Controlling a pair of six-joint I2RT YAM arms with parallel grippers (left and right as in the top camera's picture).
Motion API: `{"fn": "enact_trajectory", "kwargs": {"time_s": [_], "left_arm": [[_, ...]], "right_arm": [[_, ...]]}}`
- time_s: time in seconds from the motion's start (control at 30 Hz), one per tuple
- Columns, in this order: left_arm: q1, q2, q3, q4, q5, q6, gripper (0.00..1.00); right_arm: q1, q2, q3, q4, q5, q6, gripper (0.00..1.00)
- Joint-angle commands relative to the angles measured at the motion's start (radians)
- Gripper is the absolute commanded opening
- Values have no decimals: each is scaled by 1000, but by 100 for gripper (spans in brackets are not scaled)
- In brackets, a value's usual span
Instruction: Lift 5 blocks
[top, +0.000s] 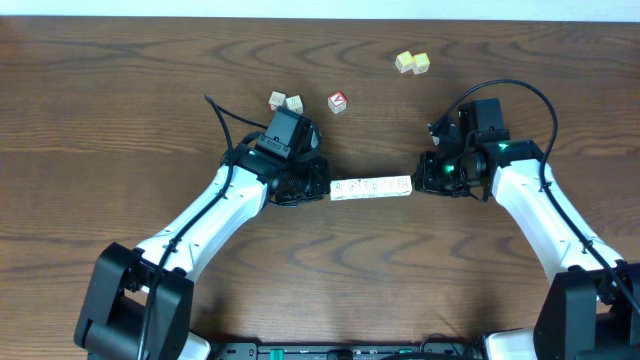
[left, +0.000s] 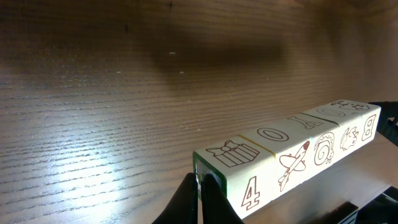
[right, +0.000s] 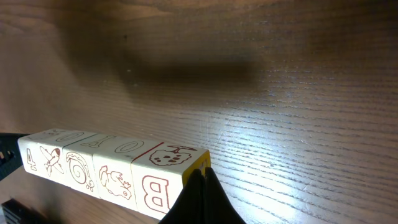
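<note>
Nearest the left wrist lens: left gripper (left: 200, 186), black fingers clenched tight with nothing between them, tips butted against the green-edged end face of the row of five whitish wooden picture blocks (left: 292, 149). Same story at the other end: right gripper (right: 202, 183), equally clenched, pressed against the yellow-edged end beside the block marked B. Squeezed endwise between the two, then, not grasped by either.

Row at mid-table in the overhead view, long axis running 9 to 3 o'clock, left gripper at the 9 o'clock end, right gripper at the 3 o'clock end, neither arm nearer than the other. Possibly hanging clear of the dark brown wooden table (top: 150, 100), judging by the shadow thrown well away from it; hard to confirm from above.

Likely needs steady inward pressure along that axis and both ends rising level, or a sagging middle.

Further out:
- At 12 o'clock, a small cube with a red-and-white top (top: 338, 101).
- At 11 o'clock, two loose tan cubes (top: 285, 101).
- At 1 o'clock, well apart, two pale yellow cubes (top: 412, 63) touching.
</note>
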Motion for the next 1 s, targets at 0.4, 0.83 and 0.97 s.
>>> {"fn": "enact_trajectory", "kwargs": {"time_s": [0.4, 0.83, 0.97], "left_arm": [[-38, -27, 26, 52, 172, -6, 7], [-38, -34, 27, 63, 172, -13, 7], [-38, -35, 32, 63, 172, -14, 7]], "right_arm": [[42, -32, 13, -11, -253, 17, 1], [42, -32, 13, -11, -253, 29, 1], [42, -32, 13, -11, -253, 33, 1]]}}
